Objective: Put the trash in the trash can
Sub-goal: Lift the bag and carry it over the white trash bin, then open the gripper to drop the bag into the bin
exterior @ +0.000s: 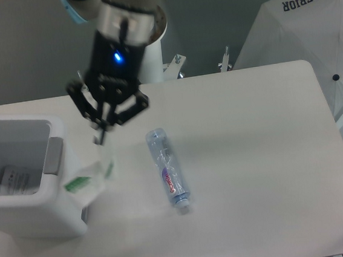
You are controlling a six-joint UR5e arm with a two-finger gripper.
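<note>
Now the hand point(102, 135) pinches the clear bag point(91, 176) — green-striped, dangling.

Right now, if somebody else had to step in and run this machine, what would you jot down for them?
Gripper: shut on the plastic bag, which hangs from it in the air, beside the right wall of the trash can, not yet over the opening.
Bottle: lying on its side on the table, clear of the gripper, to the right of the bin.
Trash can: at the left edge of the table, with some paper already at the bottom.
Done: bag picked up and carried most of the way.
Left: move the bag over the opening and let go, then fetch the bottle and drop it in too.
</note>
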